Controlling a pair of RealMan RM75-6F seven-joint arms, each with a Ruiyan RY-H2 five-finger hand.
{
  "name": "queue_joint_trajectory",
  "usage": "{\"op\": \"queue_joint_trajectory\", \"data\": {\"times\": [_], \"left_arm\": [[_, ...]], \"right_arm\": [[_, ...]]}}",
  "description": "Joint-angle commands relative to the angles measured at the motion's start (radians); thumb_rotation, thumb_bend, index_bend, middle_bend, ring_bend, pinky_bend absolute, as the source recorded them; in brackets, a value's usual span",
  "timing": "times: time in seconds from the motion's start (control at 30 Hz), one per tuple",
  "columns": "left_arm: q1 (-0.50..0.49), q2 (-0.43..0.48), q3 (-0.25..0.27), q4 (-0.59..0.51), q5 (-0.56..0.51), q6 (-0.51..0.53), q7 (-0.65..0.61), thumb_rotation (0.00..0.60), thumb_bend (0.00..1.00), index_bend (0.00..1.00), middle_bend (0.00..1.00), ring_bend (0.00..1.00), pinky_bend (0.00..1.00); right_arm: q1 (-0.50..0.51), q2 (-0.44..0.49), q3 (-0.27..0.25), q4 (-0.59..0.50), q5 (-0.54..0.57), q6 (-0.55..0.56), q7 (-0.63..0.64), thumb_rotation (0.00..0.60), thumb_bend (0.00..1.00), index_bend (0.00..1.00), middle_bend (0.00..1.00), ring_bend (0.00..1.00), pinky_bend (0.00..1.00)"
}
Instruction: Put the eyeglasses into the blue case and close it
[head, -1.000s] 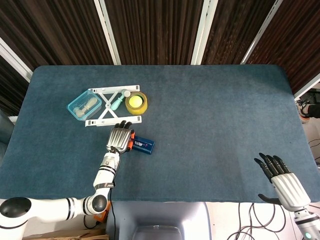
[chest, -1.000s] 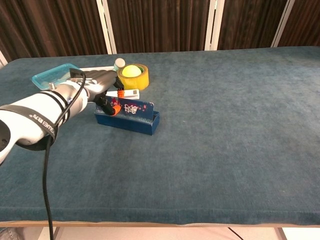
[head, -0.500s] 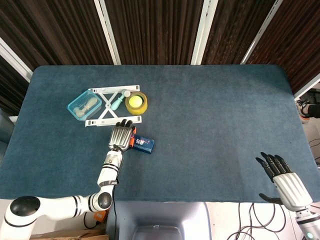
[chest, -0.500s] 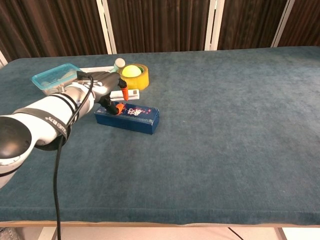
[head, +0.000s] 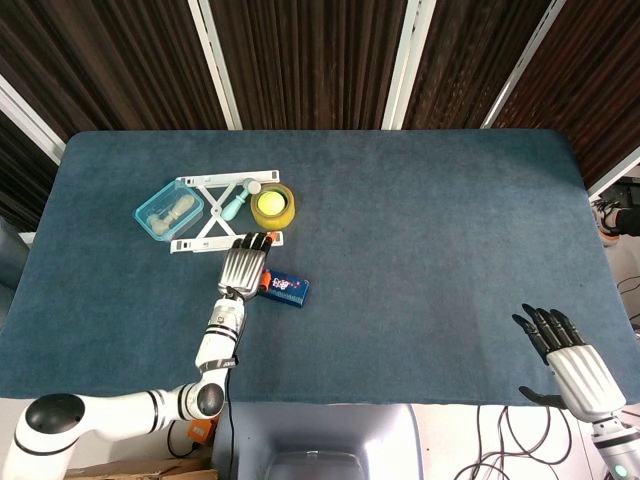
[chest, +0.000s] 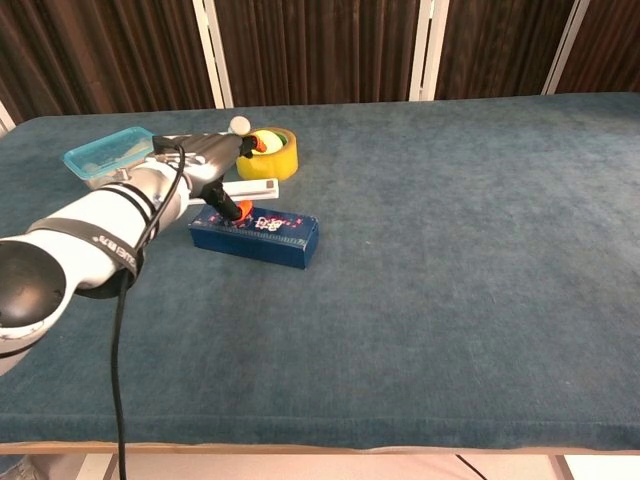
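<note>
The blue case (chest: 256, 238) lies closed on the blue worktop (head: 430, 250), its lid flat and its patterned top facing up in both views. The eyeglasses cannot be seen anywhere; whether they sit inside the case cannot be told.

The left hand (head: 243, 268) hovers over the left end of the blue case, palm down and fingers stretched out flat toward the yellow tape roll (head: 272, 205). In the chest view the same hand (chest: 205, 160) blocks the case's left end, so whether the fingers touch the lid cannot be made out. It has nothing in its grasp that can be seen. A small orange piece (chest: 243, 210) shows under the hand right at the case's lid, and what it belongs to is unclear. A black cable (chest: 120, 330) runs along the left forearm and drops off the bottom of the chest view.

Beyond the blue case, further from the robot, lies a white folding frame (head: 215, 215), partly covered by the left fingers in the chest view. The yellow tape roll sits at the frame's right end, and a pale teal bottle (head: 232, 206) lies across the frame, only its cap visible in the chest view. A clear teal box (head: 169, 211) stands left of the frame; its contents are too small to name.

Far to the right of the blue case, over the worktop's near right corner, the right hand (head: 568, 355) is held up with fingers spread and empty; the chest view does not show it, and its wrist is cut off by the frame's corner.
</note>
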Motion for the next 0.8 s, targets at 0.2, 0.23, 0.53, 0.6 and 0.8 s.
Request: {"op": "queue_joint_trajectory", "data": {"times": [0.2,0.23,0.53,0.6,0.8], "left_arm": [[0.221,0.332,0.191,-0.447,0.350,0.142,-0.223,0.600,0.40,0.01,0.00,0.01,0.15],[0.260,0.382,0.237,-0.483,0.413,0.160,-0.275,0.600,0.40,0.00,0.00,0.00,0.14],[0.614,0.607,0.608,-0.277,0.895,0.467,-0.703,0.600,0.39,0.00,0.00,0.00,0.03],[0.629,0.608,0.607,-0.249,0.891,0.458,-0.708,0.600,0.39,0.00,0.00,0.00,0.03],[0.663,0.602,0.558,-0.217,0.905,0.498,-0.683,0.600,0.38,0.00,0.00,0.00,0.02]], "right_arm": [[0.002,-0.009,-0.006,0.000,-0.009,-0.010,-0.025,0.600,0.23,0.00,0.00,0.00,0.00],[0.003,-0.012,-0.007,0.000,-0.009,-0.013,-0.031,0.600,0.23,0.00,0.00,0.00,0.00],[0.005,-0.048,-0.004,-0.004,0.000,-0.033,-0.109,0.600,0.23,0.00,0.00,0.00,0.00],[0.005,-0.057,0.001,-0.006,0.009,-0.035,-0.124,0.600,0.23,0.00,0.00,0.00,0.00],[0.009,-0.070,0.010,-0.015,0.023,-0.042,-0.144,0.600,0.23,0.00,0.00,0.00,0.00]]}}
